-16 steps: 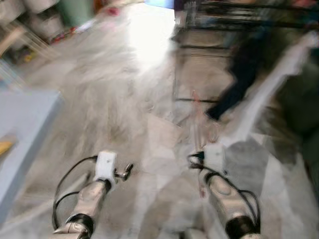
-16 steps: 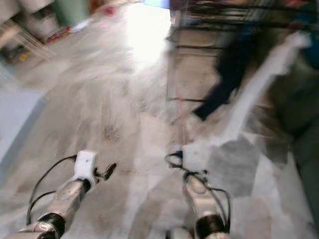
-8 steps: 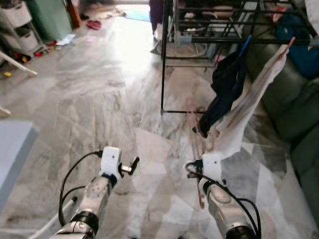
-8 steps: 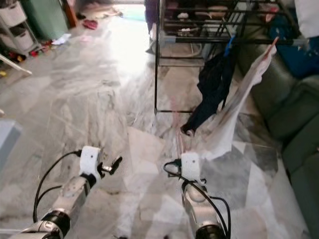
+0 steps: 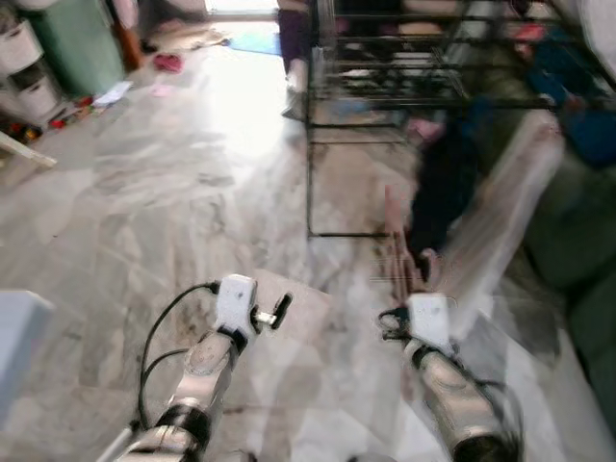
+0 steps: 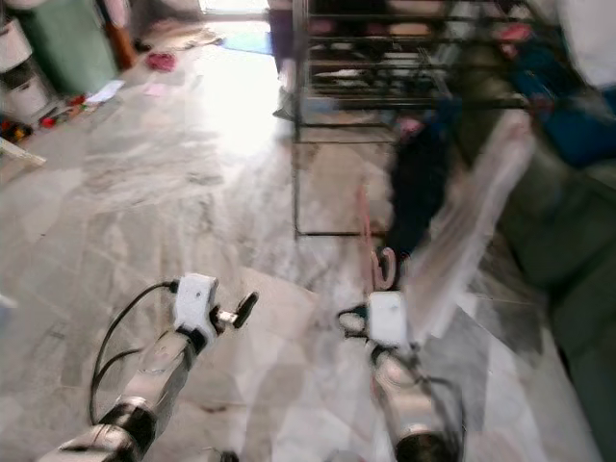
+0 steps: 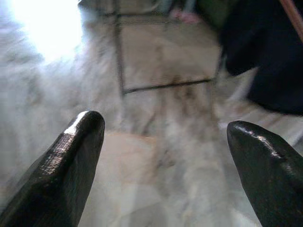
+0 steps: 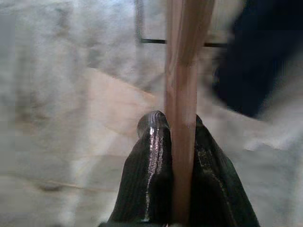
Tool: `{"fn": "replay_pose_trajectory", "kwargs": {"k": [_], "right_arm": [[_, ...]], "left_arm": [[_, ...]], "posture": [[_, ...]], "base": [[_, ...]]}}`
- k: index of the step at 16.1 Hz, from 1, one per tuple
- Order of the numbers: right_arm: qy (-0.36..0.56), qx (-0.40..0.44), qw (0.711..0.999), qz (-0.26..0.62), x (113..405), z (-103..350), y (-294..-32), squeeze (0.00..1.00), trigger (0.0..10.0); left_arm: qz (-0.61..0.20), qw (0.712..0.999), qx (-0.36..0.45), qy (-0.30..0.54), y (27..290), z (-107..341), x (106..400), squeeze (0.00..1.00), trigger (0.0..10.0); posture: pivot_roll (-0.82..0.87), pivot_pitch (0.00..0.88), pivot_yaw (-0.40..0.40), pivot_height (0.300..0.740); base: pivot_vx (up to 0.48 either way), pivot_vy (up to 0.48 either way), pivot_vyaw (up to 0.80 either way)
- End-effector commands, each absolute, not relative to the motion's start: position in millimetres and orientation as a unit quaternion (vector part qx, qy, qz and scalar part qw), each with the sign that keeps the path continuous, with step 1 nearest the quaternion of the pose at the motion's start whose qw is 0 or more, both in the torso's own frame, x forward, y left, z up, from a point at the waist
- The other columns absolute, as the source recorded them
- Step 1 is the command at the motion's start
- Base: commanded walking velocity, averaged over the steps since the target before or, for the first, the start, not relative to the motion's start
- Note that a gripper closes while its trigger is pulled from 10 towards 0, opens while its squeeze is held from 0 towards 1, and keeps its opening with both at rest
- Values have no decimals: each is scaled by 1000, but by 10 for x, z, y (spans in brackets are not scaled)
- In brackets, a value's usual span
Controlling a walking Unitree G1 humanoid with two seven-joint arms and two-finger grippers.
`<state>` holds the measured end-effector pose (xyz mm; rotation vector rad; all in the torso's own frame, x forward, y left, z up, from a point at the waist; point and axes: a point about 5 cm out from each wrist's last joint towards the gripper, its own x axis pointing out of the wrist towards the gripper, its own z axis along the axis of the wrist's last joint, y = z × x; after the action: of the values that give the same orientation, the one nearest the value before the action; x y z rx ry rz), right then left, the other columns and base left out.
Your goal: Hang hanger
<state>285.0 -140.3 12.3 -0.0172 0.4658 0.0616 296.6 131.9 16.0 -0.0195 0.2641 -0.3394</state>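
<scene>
A pale pink hanger (image 5: 397, 241) stands up from my right gripper (image 5: 416, 289), low and right of centre in the eye views. My right wrist view has the two black fingers (image 8: 151, 165) shut on the hanger's flat bar (image 8: 181, 94). My left gripper (image 7: 165, 156) is open and holds nothing, its fingertips (image 7: 78, 142) wide apart over the marble floor. Ahead stands a black metal drying rack (image 5: 385, 77). A dark garment (image 5: 448, 183) and a blurred white cloth (image 5: 500, 212) hang from it on the right.
The floor is grey marble (image 5: 192, 183), sunlit at the back. A dark green sofa (image 5: 577, 221) runs along the right side. A green bin (image 5: 82, 43) and white containers (image 5: 24, 67) stand at the back left. A pale blue surface edge (image 5: 14, 327) is at the lower left.
The view has shifted and blurred again as I move; the rack and hanging clothes sit a little nearer. The right gripper still holds the hanger, the left stays open.
</scene>
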Motion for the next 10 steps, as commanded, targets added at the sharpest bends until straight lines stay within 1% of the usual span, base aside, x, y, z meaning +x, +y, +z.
{"fn": "replay_pose_trajectory", "kwargs": {"k": [1,4,6,7,10], "right_arm": [[231,-11,972,32,2847,134,-1428,0,10000],[232,-9,972,25,2860,134,-1433,0,10000],[230,-5,973,11,2878,150,-1448,0,10000],[228,-4,974,4,2883,156,-1462,0,10000],[229,-5,973,2,2880,153,-1472,0,10000]], "left_arm": [[-173,975,-8,136,1279,157,2968,0,10000],[-179,975,-3,134,1275,172,2979,0,10000],[-182,974,-1,133,1272,179,2983,0,10000],[-183,974,-1,134,1258,179,2982,0,10000],[-186,973,-2,139,1255,149,2954,0,10000]], "posture": [[-175,142,-2,740],[-175,141,5,740],[-174,142,9,740],[-174,142,9,740],[-173,146,5,740]], "base": [[352,326,0],[390,276,0],[435,0,0],[289,0,-800],[0,0,-800]]}}
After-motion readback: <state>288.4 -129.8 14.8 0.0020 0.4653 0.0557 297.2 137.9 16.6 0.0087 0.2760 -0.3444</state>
